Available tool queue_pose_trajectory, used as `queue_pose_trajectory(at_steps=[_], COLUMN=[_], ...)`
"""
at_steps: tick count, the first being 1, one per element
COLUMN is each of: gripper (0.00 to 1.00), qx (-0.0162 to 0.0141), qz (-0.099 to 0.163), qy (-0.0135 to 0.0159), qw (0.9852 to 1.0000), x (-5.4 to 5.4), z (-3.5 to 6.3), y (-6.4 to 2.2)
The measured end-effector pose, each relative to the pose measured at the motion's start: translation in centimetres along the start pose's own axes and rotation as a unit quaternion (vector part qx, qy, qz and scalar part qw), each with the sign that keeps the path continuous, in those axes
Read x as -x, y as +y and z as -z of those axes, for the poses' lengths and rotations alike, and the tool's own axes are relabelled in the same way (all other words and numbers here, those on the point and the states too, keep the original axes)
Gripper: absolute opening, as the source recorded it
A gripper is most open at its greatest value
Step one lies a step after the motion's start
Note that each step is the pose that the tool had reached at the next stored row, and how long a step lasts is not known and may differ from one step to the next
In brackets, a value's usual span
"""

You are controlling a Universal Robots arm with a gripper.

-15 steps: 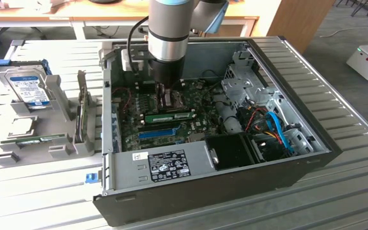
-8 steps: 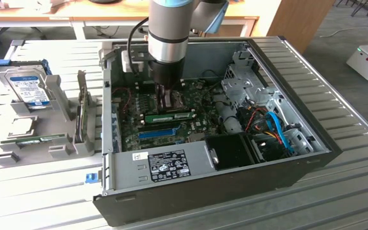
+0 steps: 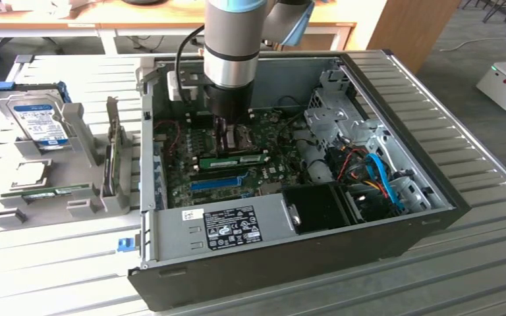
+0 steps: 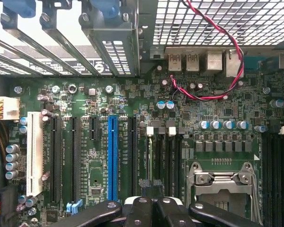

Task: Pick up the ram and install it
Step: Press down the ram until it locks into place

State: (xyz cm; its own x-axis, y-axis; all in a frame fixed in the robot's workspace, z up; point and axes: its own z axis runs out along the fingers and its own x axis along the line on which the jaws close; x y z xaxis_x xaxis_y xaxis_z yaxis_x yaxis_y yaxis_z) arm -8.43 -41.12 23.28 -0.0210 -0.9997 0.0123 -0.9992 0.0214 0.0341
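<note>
My hand (image 3: 232, 135) is pinched together, holding nothing, low inside the open computer case (image 3: 411, 217) above the motherboard (image 4: 180, 118). The ram (image 3: 232, 160) sits in the board just beside it (label unreadable). A hard drive (image 3: 40, 122) stands on the tabletop (image 3: 51, 263).

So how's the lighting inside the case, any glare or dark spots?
Exterior view: even daylight, the case interior is shaded, darkest by the black shroud. Wrist view: the motherboard is evenly lit, bright backlight washes out through the vent grille, and the gripper is dark.
</note>
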Motion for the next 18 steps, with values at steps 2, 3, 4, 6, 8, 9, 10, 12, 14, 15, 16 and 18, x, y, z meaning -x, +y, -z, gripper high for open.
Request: queue_pose_trajectory(at_steps=[2,3,4,6,8,9,10,12,14,15,16,18], gripper=[0.11,0.11,0.11,0.11,0.11,0.11,0.11,0.11,0.11,0.11,0.11,0.11], qx=[-0.0001,-0.0001,0.0,0.0,0.0,0.0,0.0,0.0001,0.0,0.0,-0.0001,0.0], qz=[0.0,0.0,0.0,0.0,0.0,0.0,0.0,0.0,0.0,0.0,0.0,0.0], qy=[-0.0002,-0.0002,-0.0001,-0.0001,-0.0001,0.0,0.0001,0.0001,0.0,0.0,-0.0002,-0.0001], qw=[1.0,1.0,1.0,1.0,1.0,1.0,1.0,1.0,1.0,1.0,1.0,1.0], x=[0.01,0.01,0.0,0.01,0.01,0.0,0.0,0.0,0.01,0.01,0.02,0.08], z=[-0.07,-0.11,-0.14,-0.24,-0.34,-0.36,-0.38,-0.38,-0.38,-0.39,-0.4,-0.39], y=[-0.01,-0.01,0.0,-0.01,-0.01,-0.01,-0.01,-0.01,-0.01,-0.01,-0.01,-0.01])
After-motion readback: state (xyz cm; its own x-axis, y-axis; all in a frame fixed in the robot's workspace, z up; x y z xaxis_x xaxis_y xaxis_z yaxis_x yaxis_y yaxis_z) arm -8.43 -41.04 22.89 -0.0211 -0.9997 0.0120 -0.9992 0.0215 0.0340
